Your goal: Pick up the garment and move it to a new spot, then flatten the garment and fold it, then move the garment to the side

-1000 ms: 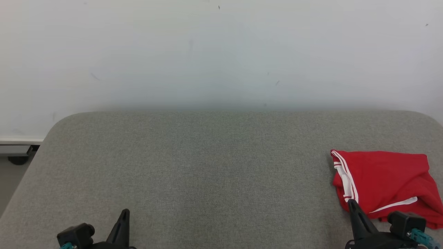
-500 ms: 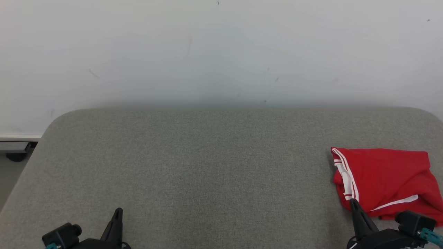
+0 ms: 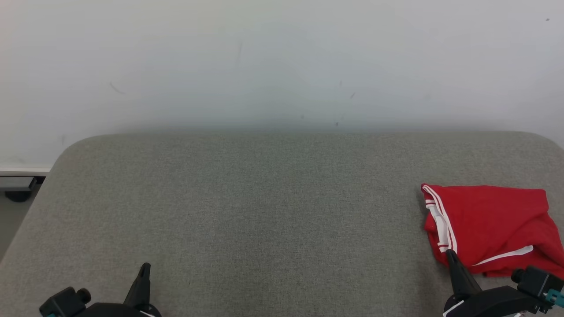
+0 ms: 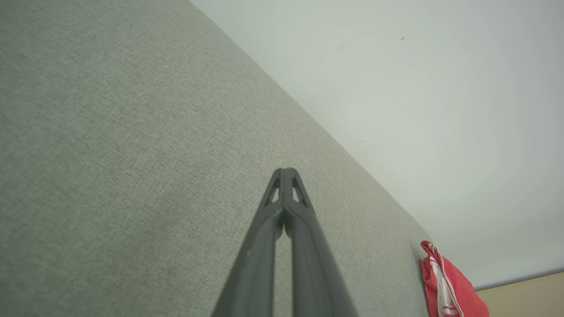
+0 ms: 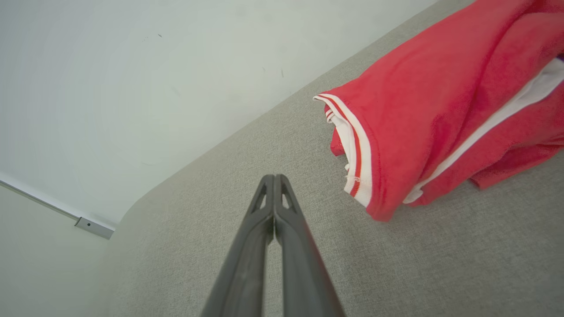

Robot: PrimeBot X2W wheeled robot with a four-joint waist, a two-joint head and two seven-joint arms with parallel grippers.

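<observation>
Head view. Grey fabric worktop [image 3: 264,211] spans the frame, with a pale wall [image 3: 264,66] behind it at 12 o'clock. The garment [image 3: 489,224], red with white stripes, lies bunched on the worktop at 4 o'clock, close to the right edge. Its striped hem faces 9 o'clock. Left gripper [image 3: 144,267] is at 7 o'clock, fingers pressed together into one point, nothing in them, with bare worktop around it. Right gripper [image 3: 449,253] is at 5 o'clock, likewise closed to a point. Its tip overlaps the garment's near left corner in this view; contact cannot be told from here.

Left wrist view. Left gripper [image 4: 285,172] rises from 6 o'clock, its two fingers meeting at the tip and gripping nothing. It is over bare worktop [image 4: 110,154]. The garment [image 4: 445,286] shows at 4 o'clock, well apart from the tip. Wall [image 4: 418,110] takes the 1 to 3 o'clock sector.

Right wrist view. Right gripper [image 5: 274,178] rises from 6 o'clock, fingers closed flush, empty. The garment [image 5: 432,101] sits at 2 o'clock of the tip, near but apart, with grey worktop [image 5: 440,264] visible between them. A white band with a red stripe edges the hem nearest the tip. Wall [image 5: 132,88] fills 9 to 12 o'clock.
</observation>
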